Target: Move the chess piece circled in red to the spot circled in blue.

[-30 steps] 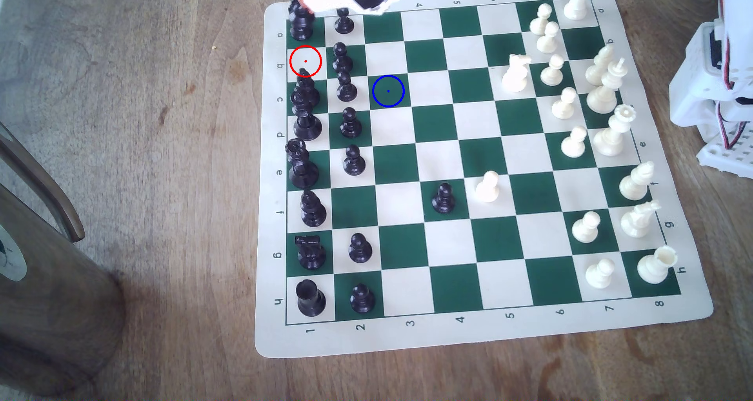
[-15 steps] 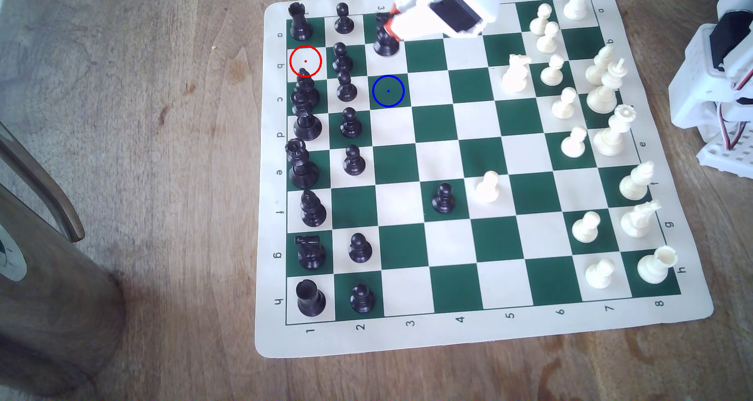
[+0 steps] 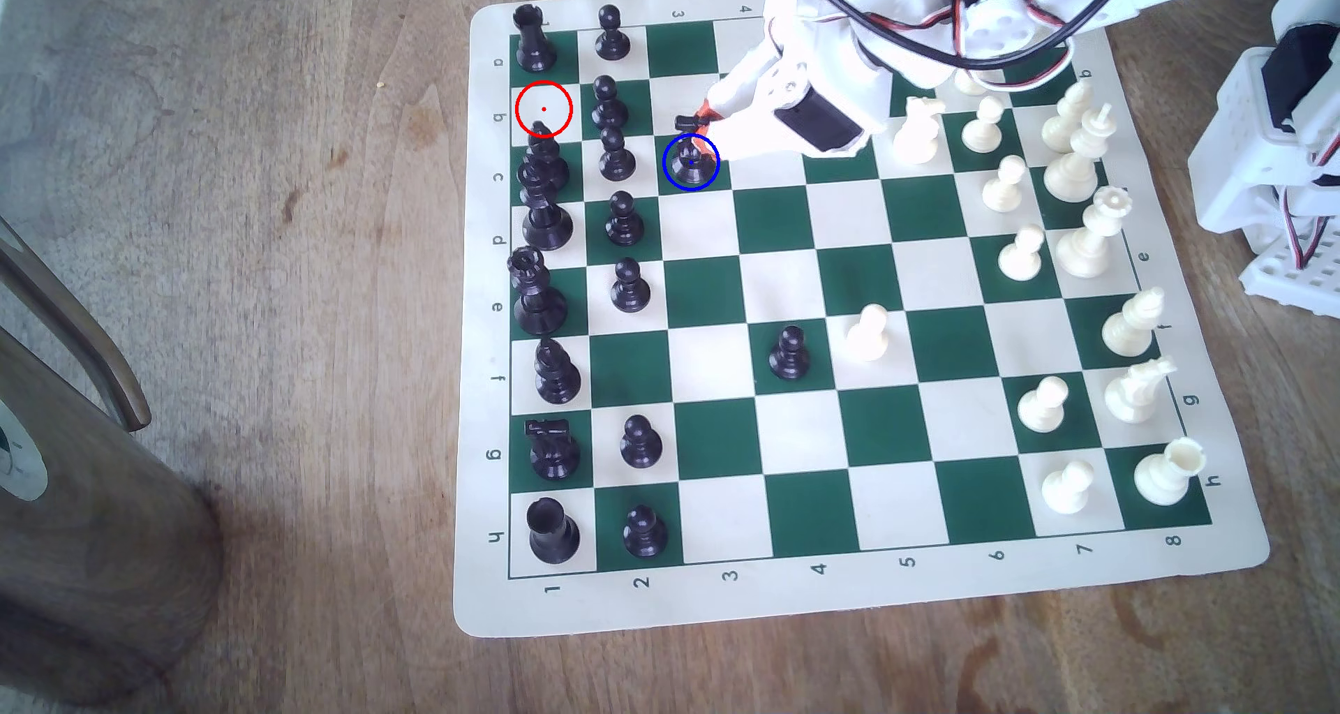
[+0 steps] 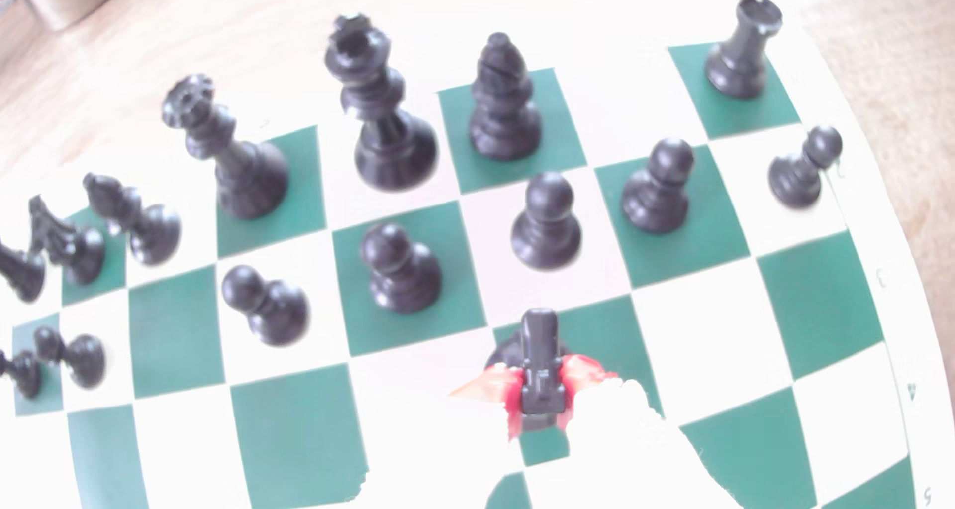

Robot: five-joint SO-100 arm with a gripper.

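My tool (image 3: 697,128) is closed tight on the black knight (image 3: 691,159). In the wrist view I see its orange fingertips (image 4: 498,385) pressing on both sides of the horse head (image 4: 540,369). The knight is upright. Its round base sits inside the blue ring, on the dark green square (image 3: 671,181) that is the spot. I cannot tell if the base rests on the board or hangs just above it.

The cream square with the red ring (image 3: 544,109) has no piece standing in it. The tip of the black bishop (image 3: 545,156) on the next square pokes up over the ring's lower edge.

A black pawn (image 3: 616,154) stands just beside the knight, on the exterior view's left. Two more black pawns (image 3: 609,101) are near it in the same row. A black rook (image 3: 534,38) is at the corner. The white knight (image 3: 917,130) is on the exterior view's right, close to my arm (image 3: 819,98).

The arm covers some squares at the top of the chess board (image 3: 863,598), and the white pieces behind it are partly hidden. The wrist view is blurry, and the tool's white parts are washed out into the board. The board lies on the wooden counter (image 3: 290,322).
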